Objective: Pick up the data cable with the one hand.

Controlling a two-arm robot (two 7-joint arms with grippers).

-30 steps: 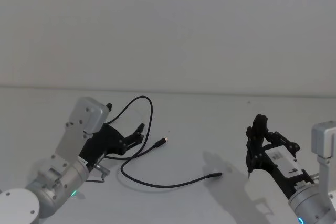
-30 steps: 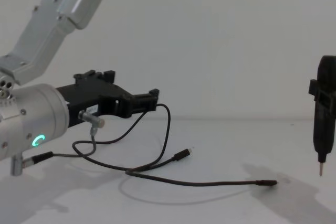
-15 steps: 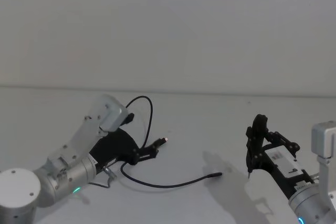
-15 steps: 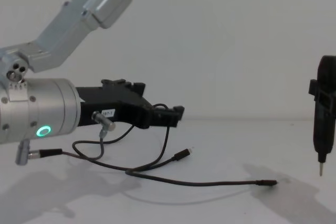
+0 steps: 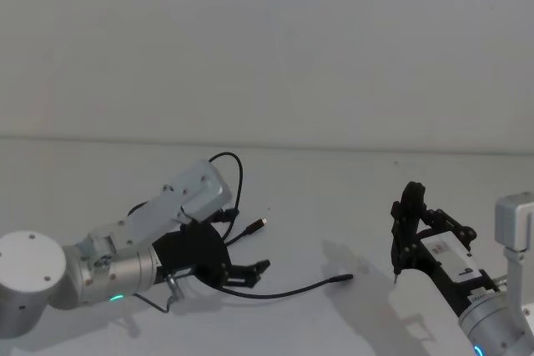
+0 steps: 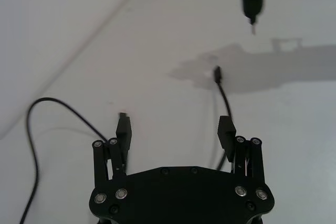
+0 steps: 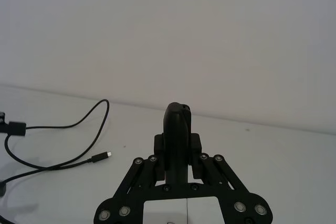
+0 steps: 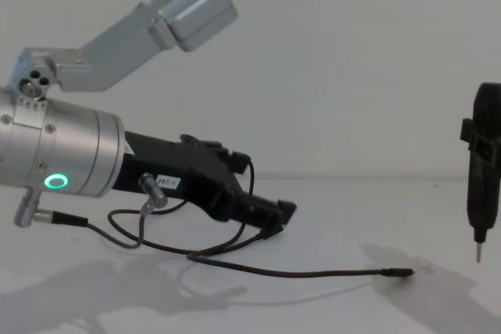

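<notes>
Black data cable lying flat, left gripper splayed

The bench is smooth, matt white. The data cable is matt black cord, its plug tip bright metal. The left claw is matt black plastic with shiny screw heads, on a satin silver metal cylinder. The right claw, matt black too, clasps a dark plastic-looking tool.
</notes>
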